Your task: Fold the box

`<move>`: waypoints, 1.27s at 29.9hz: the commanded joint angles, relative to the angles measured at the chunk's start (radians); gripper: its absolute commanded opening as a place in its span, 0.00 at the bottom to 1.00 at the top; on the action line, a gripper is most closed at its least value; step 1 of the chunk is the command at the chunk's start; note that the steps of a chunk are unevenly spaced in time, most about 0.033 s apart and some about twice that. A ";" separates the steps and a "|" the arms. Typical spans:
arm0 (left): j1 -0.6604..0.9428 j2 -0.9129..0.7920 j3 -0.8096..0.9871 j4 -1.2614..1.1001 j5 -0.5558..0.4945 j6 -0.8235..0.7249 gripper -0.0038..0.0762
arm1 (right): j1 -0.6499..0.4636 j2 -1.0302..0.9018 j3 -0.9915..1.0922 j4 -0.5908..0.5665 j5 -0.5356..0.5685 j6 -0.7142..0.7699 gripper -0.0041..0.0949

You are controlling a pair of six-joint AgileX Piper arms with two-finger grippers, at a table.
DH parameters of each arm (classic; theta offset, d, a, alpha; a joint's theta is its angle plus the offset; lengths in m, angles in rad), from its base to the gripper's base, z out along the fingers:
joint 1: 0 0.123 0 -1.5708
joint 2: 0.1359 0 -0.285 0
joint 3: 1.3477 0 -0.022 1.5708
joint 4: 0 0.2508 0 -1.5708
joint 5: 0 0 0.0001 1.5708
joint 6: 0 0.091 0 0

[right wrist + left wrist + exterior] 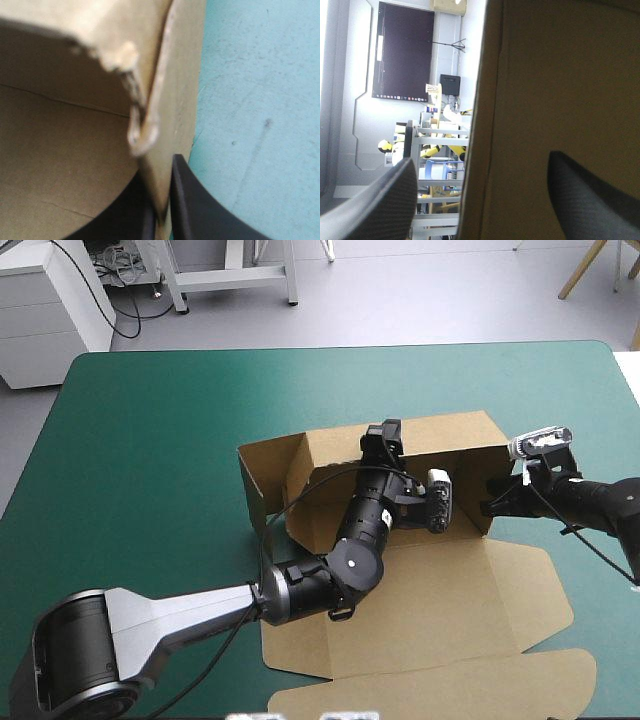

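The brown box (pixel 470 590), centre-right on the surface (pixel 150 460), is being pinched at its right wall by the near-closed right pincer (pixel 162 205) and straddled at its rear by the spread left pincer (pixel 480 170) — both walls are best kept upright for tucking.

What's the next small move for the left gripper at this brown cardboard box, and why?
Probably shut the left gripper on the raised far wall of the brown cardboard box: its black fingers stand open astride that wall, while the right gripper is shut on the side wall.
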State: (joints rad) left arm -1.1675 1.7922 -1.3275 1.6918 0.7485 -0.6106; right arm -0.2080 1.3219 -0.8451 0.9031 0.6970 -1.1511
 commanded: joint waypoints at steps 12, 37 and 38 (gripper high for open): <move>-0.146 -0.102 -0.257 0.125 0.175 0.112 0.67 | 0.002 -0.025 -0.242 -0.205 0.217 0.476 0.04; 0.561 -0.204 -0.627 -0.828 0.305 0.367 0.05 | 0.168 0.385 -0.748 -0.425 0.451 0.803 0.04; 0.608 -0.208 -0.627 -0.922 0.321 0.396 0.05 | 0.180 0.404 -0.768 -0.425 0.431 0.811 0.04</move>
State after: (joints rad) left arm -0.6584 1.6494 -1.9196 0.9486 1.0650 -0.2625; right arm -0.0672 1.7127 -1.5344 0.4366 1.1900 -0.3556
